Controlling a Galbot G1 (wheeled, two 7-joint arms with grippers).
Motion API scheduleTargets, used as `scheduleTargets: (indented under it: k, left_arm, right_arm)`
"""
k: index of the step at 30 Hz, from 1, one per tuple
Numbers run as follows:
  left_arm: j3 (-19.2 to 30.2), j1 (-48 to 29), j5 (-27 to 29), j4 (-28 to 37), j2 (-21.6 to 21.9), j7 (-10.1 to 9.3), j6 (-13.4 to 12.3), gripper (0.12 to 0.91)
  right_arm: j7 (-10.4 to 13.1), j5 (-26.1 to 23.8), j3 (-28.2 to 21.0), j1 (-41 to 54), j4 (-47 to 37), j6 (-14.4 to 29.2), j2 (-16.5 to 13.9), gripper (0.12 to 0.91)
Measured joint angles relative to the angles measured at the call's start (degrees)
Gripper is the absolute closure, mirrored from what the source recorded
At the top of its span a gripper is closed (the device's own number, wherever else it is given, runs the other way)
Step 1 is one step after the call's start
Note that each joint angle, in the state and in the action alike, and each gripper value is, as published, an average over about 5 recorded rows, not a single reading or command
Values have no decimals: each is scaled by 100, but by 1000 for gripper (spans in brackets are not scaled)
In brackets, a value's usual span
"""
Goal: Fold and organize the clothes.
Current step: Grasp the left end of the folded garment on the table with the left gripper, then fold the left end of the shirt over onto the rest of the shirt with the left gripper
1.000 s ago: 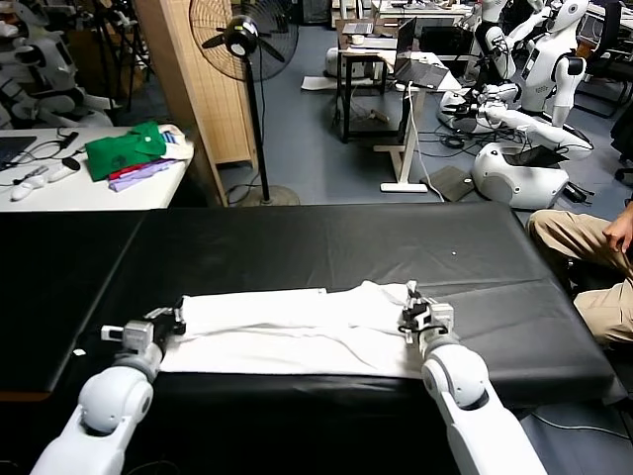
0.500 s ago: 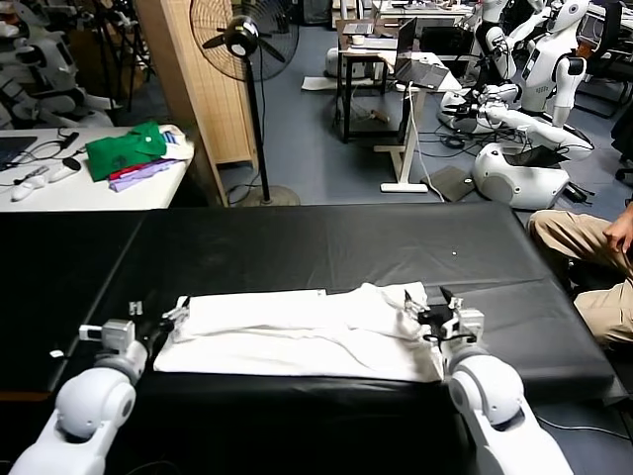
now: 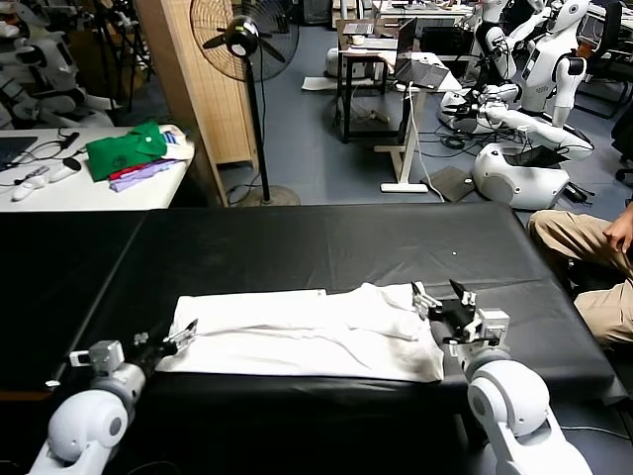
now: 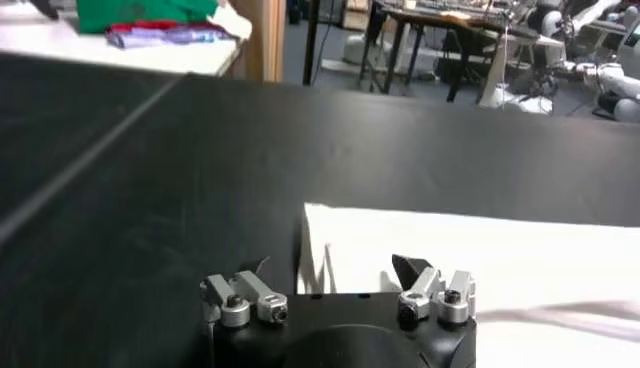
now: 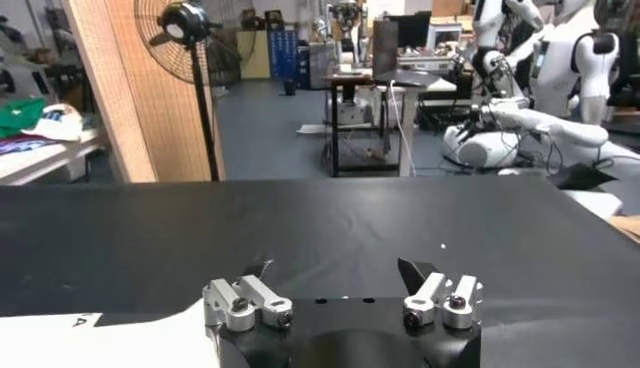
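Black cloth covers the bench (image 3: 326,237), and our T-shirt (image 3: 307,336) lies flat near its front edge, folded into a long white band whose long axis runs along that edge, from our left side to our right. We can read no lettering or logo on the side that faces up. Our left gripper (image 3: 168,341) sits at the band's left end, jaws apart, holding nothing. Our right gripper (image 3: 443,299) sits at the right end, jaws likewise apart and empty.
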Motion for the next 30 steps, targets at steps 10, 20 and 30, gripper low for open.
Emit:
scheduleTargets:
  k: [10,20,30]
  left_arm:
    - [41,126,316,67,-108,203,-169,817]
    - [22,43,2049,287,115,534,-755,878]
    - [-425,251,4069,409,915,372,-1148,877]
  right_arm:
    - [-56,-48,-4,-28,53,-42,15,227]
    - [-24,15,95,-36,130,-238,46,227]
    - [11,20,97,-59,201,-284,163,227]
